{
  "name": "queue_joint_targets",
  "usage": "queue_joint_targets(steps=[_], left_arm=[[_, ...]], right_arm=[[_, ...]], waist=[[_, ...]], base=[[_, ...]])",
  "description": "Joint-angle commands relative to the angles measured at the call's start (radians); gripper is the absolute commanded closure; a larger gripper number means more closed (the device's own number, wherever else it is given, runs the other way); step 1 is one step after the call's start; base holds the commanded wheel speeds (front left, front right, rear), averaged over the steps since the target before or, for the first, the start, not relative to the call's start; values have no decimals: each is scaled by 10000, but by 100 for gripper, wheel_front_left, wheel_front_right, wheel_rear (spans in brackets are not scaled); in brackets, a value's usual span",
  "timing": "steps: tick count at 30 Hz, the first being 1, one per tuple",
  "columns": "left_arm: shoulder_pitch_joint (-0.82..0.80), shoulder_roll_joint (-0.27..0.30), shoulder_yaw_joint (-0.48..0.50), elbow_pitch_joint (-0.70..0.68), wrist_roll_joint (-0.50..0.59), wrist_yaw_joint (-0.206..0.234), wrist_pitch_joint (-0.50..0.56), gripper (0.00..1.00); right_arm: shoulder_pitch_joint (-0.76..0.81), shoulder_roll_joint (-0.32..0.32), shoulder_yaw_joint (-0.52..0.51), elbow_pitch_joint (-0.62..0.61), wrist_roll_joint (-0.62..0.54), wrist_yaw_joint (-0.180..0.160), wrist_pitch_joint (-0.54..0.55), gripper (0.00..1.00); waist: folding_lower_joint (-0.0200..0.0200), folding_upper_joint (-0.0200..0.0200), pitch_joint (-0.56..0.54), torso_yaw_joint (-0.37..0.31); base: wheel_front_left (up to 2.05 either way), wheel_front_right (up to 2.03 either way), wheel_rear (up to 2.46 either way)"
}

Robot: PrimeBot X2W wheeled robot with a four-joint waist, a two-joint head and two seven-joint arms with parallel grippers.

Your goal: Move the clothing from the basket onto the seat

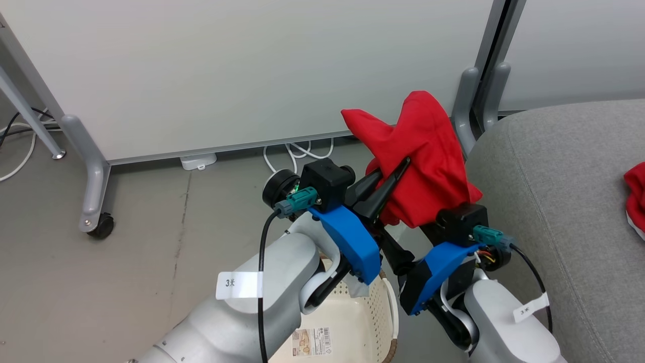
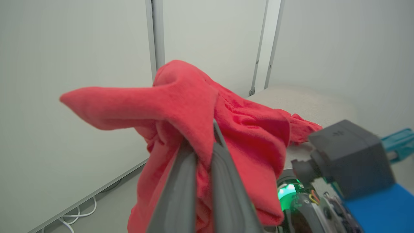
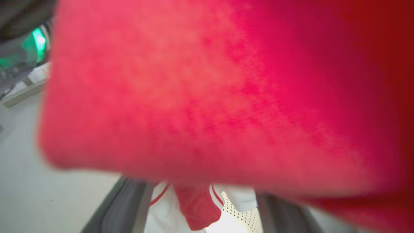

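The left gripper (image 1: 402,167) is clamped on a red garment (image 1: 428,146), raised over the basket (image 1: 352,322) just off the seat's (image 1: 554,212) left edge. The right gripper (image 3: 200,197) gapes wide under the cloth, gripping nothing. Carry the garment rightward, well past that rounded edge, before releasing, lest hanging folds slide off.

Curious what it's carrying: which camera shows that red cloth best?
The head view: most of the red cloth, pinched in the left claw. The left wrist view shows it close up; the right wrist view, a red blur.

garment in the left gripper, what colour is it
Mostly bright red garment, clearest in the left wrist view.
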Motion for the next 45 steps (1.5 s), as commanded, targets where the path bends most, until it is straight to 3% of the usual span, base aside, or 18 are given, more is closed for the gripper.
queue_joint_targets(steps=[1,8,9,10,11,12,31,32,33,34,35,45], left_arm=[[-96,-15,-27,-36,-35,-9,-50,100],[-27,-15,-130,18,-173,-9,-50,100],[-10,-14,-138,25,-167,-9,-50,100],[7,-6,-140,34,-174,-9,-50,100],[27,5,-140,44,-187,-9,-50,100],[52,20,-139,55,-197,-9,-50,100],[254,121,-92,286,-221,-10,-50,98],[256,121,-90,292,-216,-10,-50,82],[259,120,-89,300,-207,-10,-50,57],[260,119,-83,317,-184,-10,-50,16],[261,120,-72,331,-158,-10,-50,0],[763,373,612,153,259,-10,-49,0]], right_arm=[[-199,-62,120,62,81,1,-81,0],[-634,-121,553,531,380,1,-537,0],[-667,-130,580,605,393,1,-605,50],[-687,-140,589,673,390,1,-654,69],[-693,-151,603,742,389,1,-721,97],[-692,-165,620,806,371,1,-780,100],[-757,-170,718,1231,233,1,-1138,100],[-753,-164,717,1231,225,1,-1135,100],[-749,-159,713,1230,218,1,-1136,100],[-748,-157,704,1228,214,1,-1144,100],[-753,-160,693,1227,211,1,-1149,100],[-731,-174,566,1214,158,1,-1187,100]], waist=[[0,-1,-19,-12],[0,-1,-116,-63],[0,-1,-128,-66],[0,-1,-141,-71],[0,-1,-155,-77],[0,-1,-169,-86],[0,-1,-339,-182],[0,-1,-343,-178],[0,-1,-344,-174],[0,-1,-344,-169],[0,-1,-339,-162],[0,-1,-256,-107]], base=[[0,0,0],[0,0,0],[0,0,0],[0,0,0],[0,0,0],[0,0,0],[0,0,0],[0,0,0],[0,0,0],[0,0,0],[0,0,0],[0,0,0]])
